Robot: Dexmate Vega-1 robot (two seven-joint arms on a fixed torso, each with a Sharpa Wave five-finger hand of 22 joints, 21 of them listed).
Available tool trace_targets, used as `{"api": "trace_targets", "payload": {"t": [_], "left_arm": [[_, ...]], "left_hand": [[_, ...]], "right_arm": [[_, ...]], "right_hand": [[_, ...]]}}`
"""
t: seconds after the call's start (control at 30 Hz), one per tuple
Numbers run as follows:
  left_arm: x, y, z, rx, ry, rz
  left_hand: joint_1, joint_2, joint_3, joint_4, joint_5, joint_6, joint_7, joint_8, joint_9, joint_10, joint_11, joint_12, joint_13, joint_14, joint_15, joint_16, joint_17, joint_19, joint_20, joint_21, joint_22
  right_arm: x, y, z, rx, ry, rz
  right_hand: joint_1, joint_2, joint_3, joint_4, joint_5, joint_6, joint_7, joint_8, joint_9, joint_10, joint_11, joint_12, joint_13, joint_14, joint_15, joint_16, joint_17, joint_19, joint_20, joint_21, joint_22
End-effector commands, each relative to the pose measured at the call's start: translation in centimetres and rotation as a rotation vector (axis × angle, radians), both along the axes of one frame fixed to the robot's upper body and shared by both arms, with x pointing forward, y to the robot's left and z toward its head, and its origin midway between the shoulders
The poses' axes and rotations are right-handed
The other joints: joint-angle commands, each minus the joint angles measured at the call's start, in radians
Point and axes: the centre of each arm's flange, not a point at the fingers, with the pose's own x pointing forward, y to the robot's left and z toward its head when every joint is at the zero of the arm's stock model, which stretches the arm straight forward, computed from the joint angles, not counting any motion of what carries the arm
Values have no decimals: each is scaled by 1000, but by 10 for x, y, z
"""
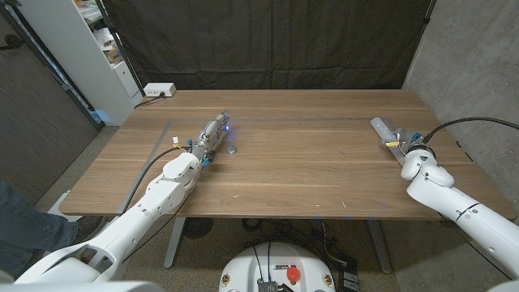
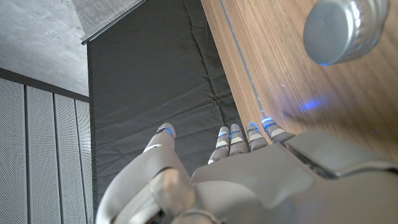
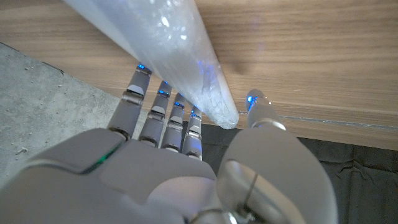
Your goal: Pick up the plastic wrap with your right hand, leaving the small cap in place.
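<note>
We are reaching the right arm in from the table's near right corner, and the right hand is sitting by the right edge with its fingers partly curled and close together. The wrap, a pale translucent roll, is lying on the wood at the far end of that hand; in the right wrist view it is running across just beyond the fingertips, between them and the thumb. We cannot tell whether the fingers are touching it or closing on it.

We are holding the left arm stretched over the left half of the table, the left hand released, fingers extended and holding nothing. The cap, small and grey, is standing on the wood just beside that hand, apart from it, with a blue glow nearby.
</note>
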Motion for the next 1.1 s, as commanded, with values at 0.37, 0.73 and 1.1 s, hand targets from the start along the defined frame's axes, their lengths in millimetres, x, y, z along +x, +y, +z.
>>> {"api": "trace_targets", "payload": {"t": [0.37,0.73,1.1], "left_arm": [[-4,3,-5,-1,8,12],[-4,3,-9,-6,15,5],[-7,7,-8,-6,11,13]], "left_hand": [[-4,4,1,-6,-1,8,4,3,5,-4,0,7,3,3,1,2,4,0,4,-5,5],[-6,5,1,-7,-1,8,5,3,5,-2,-1,7,3,3,1,2,4,1,5,-9,5],[-7,6,1,-9,-1,10,4,3,5,-2,-2,7,3,4,2,2,4,4,5,-13,5]], "right_arm": [[7,-3,-5,3,21,-34],[10,-1,-7,-6,43,-55],[12,4,-7,-23,54,-91]], "right_hand": [[49,23,29,-8,6,35,-2,3,0,34,-12,1,6,43,-12,12,5,30,-10,1,3],[106,50,40,-18,-7,66,-6,7,1,72,-33,5,7,84,-21,31,14,57,-33,2,3],[193,71,35,-23,-39,131,-8,18,3,128,-52,9,10,155,-64,73,36,137,-89,21,7]]}}
